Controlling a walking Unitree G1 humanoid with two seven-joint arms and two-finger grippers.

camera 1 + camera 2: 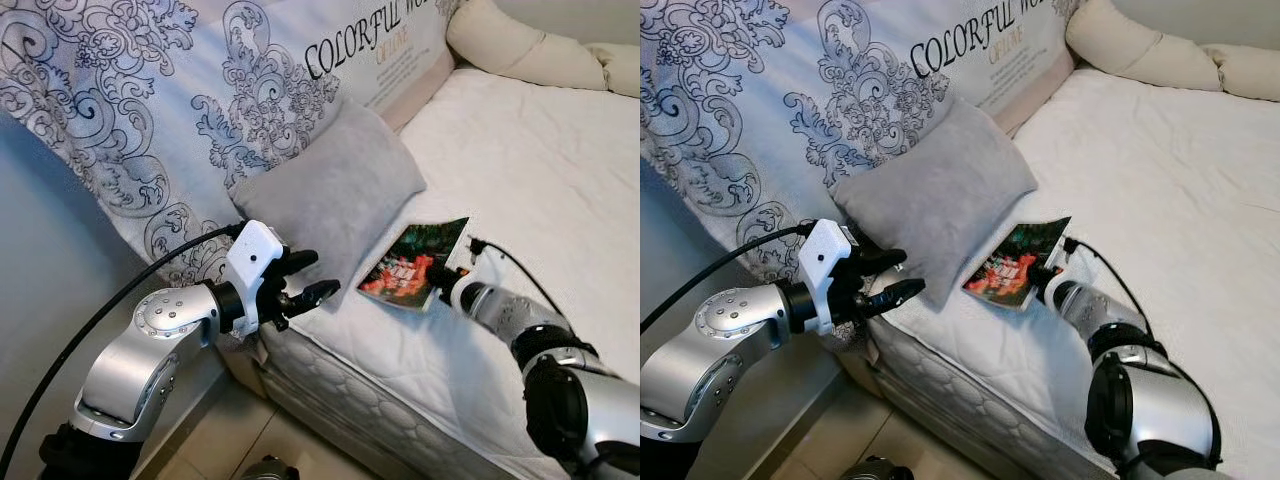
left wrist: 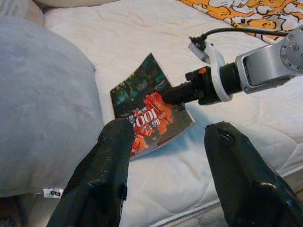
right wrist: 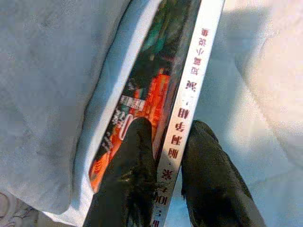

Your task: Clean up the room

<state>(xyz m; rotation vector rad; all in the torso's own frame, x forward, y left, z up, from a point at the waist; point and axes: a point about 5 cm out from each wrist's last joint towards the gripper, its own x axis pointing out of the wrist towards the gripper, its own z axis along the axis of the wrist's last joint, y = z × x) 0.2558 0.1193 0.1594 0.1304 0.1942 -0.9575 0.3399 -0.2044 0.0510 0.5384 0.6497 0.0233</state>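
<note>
We are at the pick-up step: our right claw (image 1: 437,275) has one finger on the cover and one past the spine of the book (image 1: 412,264), closed on it and holding that edge raised. The book lies on the bed (image 1: 540,190), just beside the grey pillow (image 1: 330,190). Our left claw (image 1: 305,278) hovers open and empty near the mattress edge. Next, we judge, we lower that edge and lay the book flat on the bed. No container is visible.
</note>
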